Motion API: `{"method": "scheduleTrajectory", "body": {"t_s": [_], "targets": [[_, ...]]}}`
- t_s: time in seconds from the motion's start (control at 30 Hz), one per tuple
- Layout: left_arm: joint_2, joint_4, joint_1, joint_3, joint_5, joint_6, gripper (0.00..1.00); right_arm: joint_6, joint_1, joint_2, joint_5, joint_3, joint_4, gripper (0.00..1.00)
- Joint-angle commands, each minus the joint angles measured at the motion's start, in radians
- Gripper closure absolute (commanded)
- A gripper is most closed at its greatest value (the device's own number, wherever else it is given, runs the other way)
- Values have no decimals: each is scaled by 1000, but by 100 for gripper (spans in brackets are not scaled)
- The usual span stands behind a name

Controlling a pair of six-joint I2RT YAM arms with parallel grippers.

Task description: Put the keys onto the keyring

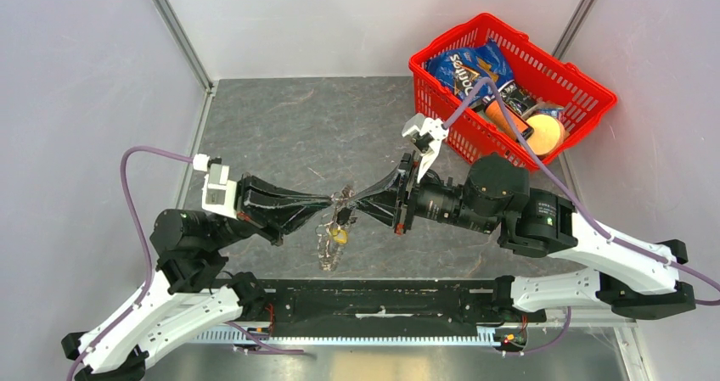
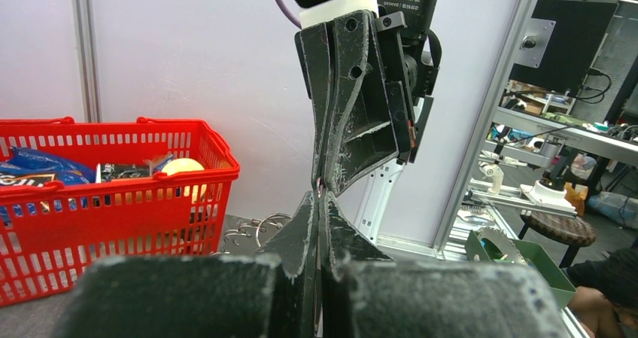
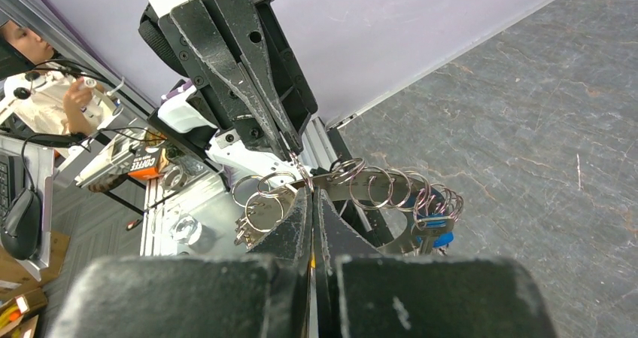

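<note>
Keyring hangs over the table, pinched tip to tip in the closed jaws of the left gripper and right gripper; an uneven pull could slip it free and drop the yellow key.

Left gripper at left, jaws pressed together, tips pointing right and somewhat up. Right gripper comes in level from the right, jaws closed, tip to tip with it. Wire loops of the keyring just left of the tips. Red basket far right holds a blue bag.
</note>
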Motion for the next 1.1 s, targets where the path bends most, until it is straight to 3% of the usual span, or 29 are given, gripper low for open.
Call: {"method": "scheduleTrajectory", "body": {"t_s": [0.0,0.4,0.6,0.83,1.07], "targets": [[-38,110,1,14,-39,-18,98,-35,-1,-37,47,58,-41,100],[-71,74,2,-16,-35,-19,98,-85,0,39,52,226,-195,100],[-14,57,2,14,29,-37,98,-113,0,91,9,307,-277,100],[60,-7,1,76,80,-49,61,-136,-1,115,-4,328,-298,100],[84,-99,2,107,63,-7,57,-152,0,126,-86,348,-320,100]]}}
